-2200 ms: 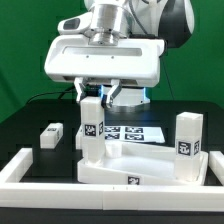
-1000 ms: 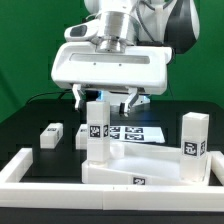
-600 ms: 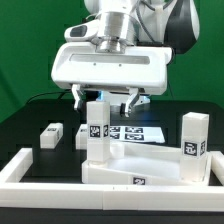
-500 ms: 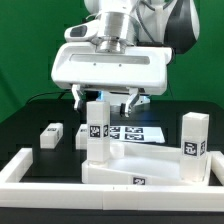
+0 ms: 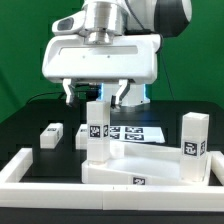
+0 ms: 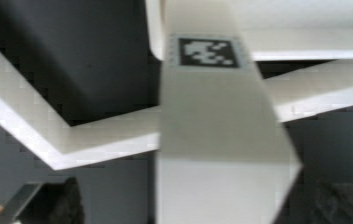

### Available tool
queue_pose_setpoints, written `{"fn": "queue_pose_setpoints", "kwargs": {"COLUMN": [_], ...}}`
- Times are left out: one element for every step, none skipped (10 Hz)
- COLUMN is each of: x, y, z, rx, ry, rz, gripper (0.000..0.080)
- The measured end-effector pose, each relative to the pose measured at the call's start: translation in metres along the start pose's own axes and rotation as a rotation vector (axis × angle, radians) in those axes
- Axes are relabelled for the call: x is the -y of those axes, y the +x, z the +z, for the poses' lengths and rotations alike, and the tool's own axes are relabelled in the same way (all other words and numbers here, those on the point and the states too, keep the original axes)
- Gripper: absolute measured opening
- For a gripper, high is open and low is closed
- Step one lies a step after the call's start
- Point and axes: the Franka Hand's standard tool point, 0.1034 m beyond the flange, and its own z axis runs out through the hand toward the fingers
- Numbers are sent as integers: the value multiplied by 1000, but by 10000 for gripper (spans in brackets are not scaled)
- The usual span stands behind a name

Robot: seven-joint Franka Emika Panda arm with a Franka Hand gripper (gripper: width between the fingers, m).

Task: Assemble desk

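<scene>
At the exterior view's left you see the white border rail point(image 5: 22, 163); its near end is cut off by the picture edge. Behind it, on the black table point(image 5: 25, 120), a small leg block point(image 5: 50, 134) lies flat, apart from all other parts.

Next comes the standing leg block point(image 5: 95, 135), upright at the near left corner of the tabletop slab point(image 5: 150, 162). How its foot meets the slab is hard to see, because white lies on white. A small white piece point(image 5: 81, 138) is half hidden just beside this block; what it is, you cannot tell.

The gripper point(image 5: 95, 95) hangs over the standing block with the jaws wide apart, grasping nothing. One finger is on each side of the block's top, with a gap on both sides. In the wrist view this block point(image 6: 217, 130) fills the middle, and the fingertips point(image 6: 31, 203) are only dark blurred shapes.

Behind the slab lies the marker board point(image 5: 132, 131), partly covered by the standing block. At the right, a second upright leg block point(image 5: 190, 145) stands on the slab's right end.
</scene>
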Motion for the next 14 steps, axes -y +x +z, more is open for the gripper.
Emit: {"fn": "queue_pose_setpoints", "kwargs": {"x": [3, 8, 13, 18, 19, 19, 19, 19, 19, 19, 18, 18, 18, 18], "y": [0, 4, 6, 4, 7, 11, 11, 10, 10, 10, 11, 11, 11, 11], "z": [-1, -3, -5, -5, -2, 4, 4, 4, 4, 4, 4, 4, 4, 4], "rx": [105, 176, 243, 332, 379, 358, 360, 361, 362, 362, 361, 364, 366, 369], "ry": [35, 62, 83, 105, 109, 100, 100, 98, 96, 95, 87, 79, 69, 54], "rz": [21, 37, 43, 56, 50, 45, 45, 55, 69, 74, 118, 165, 218, 302], "gripper": [649, 649, 649, 649, 649, 649, 649, 529, 529, 392, 304, 304, 303, 303]}}
